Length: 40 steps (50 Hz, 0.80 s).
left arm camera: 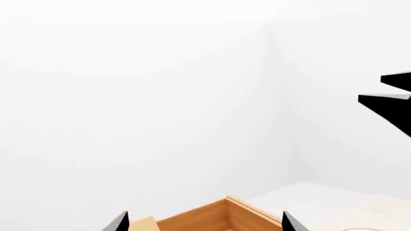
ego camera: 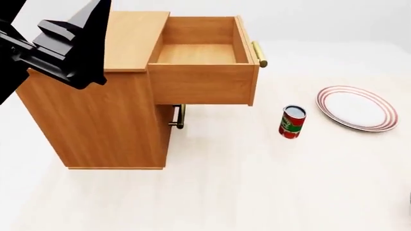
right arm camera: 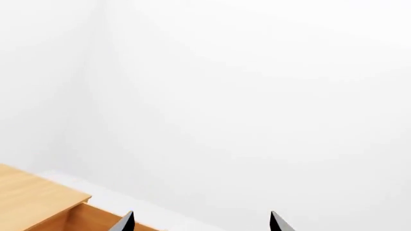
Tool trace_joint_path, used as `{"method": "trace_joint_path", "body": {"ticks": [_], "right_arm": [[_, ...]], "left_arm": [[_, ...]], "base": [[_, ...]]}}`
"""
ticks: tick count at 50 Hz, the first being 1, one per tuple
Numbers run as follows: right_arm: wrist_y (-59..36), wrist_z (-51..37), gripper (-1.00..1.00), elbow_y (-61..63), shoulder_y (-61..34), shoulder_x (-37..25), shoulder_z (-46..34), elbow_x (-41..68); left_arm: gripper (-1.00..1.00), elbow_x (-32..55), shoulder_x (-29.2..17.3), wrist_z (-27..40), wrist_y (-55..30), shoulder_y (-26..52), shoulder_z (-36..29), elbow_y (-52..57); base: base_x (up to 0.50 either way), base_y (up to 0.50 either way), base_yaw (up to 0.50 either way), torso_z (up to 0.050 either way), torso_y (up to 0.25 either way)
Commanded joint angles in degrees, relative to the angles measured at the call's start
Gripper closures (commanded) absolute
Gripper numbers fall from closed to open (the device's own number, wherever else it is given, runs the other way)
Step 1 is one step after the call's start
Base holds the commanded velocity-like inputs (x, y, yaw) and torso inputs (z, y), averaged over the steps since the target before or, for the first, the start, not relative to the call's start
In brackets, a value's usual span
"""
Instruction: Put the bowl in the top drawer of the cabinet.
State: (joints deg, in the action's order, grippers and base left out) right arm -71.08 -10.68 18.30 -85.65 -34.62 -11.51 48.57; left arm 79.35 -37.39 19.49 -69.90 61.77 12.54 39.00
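The bowl is out of view in all three views. The cabinet [ego camera: 96,115] stands at the left of the head view, and its top drawer [ego camera: 202,77] is pulled far out, showing a bare wooden floor and a brass handle [ego camera: 259,53]. My left gripper [left arm camera: 204,222] is open, raised and aimed at the white wall, with a back corner of the top drawer [left arm camera: 218,216] below its tips. My right gripper [right arm camera: 200,222] is open too, and holds nothing above the cabinet [right arm camera: 32,202] top. My left arm [ego camera: 64,43] hangs over the cabinet's left side.
A red can [ego camera: 293,122] stands on the pale floor right of the cabinet, and a red-rimmed white plate [ego camera: 357,108] lies beyond it. The lower drawer's handle [ego camera: 179,117] pokes out under the open drawer. A black part of the other arm [left arm camera: 391,101] shows in the left wrist view.
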Motion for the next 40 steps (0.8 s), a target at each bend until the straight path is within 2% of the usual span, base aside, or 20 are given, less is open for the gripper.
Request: {"method": "trace_joint_path", "body": {"ticks": [1,16,22,30,40], "right_arm": [[1.38,0.46,-1.0,-1.05,-0.06,0.37,-1.09,-0.71],[1.85,0.27,-1.0,-1.31,0.13,0.39,-1.35,-0.68],[-1.67,-0.8,-1.0,-0.55,-1.18,-0.5,0.02,1.41],[-10.55,-0.73,-1.0,-2.97,-7.24,-2.52,-0.25,5.06],[-10.41,4.17,-1.0,-10.15,-9.95,-7.83,-6.32,1.95]], "left_arm": [[-1.0,1.07,-0.58,0.66,0.22,-0.31,0.23,0.23],[-1.0,0.74,-1.01,0.27,1.07,-1.09,0.22,0.34],[-1.0,1.95,-1.45,0.87,1.33,-1.55,1.03,0.61],[-1.0,6.5,-2.83,4.55,1.63,-2.58,3.73,2.07],[-1.0,14.66,-5.93,10.83,2.67,-3.7,7.13,3.56]], "base": [[0.29,-0.04,0.0,0.0,0.0],[0.29,-0.04,0.0,0.0,0.001],[0.02,0.0,0.0,0.0,0.0],[0.0,0.0,0.0,0.0,0.0],[0.0,0.0,0.0,0.0,0.0]]}}
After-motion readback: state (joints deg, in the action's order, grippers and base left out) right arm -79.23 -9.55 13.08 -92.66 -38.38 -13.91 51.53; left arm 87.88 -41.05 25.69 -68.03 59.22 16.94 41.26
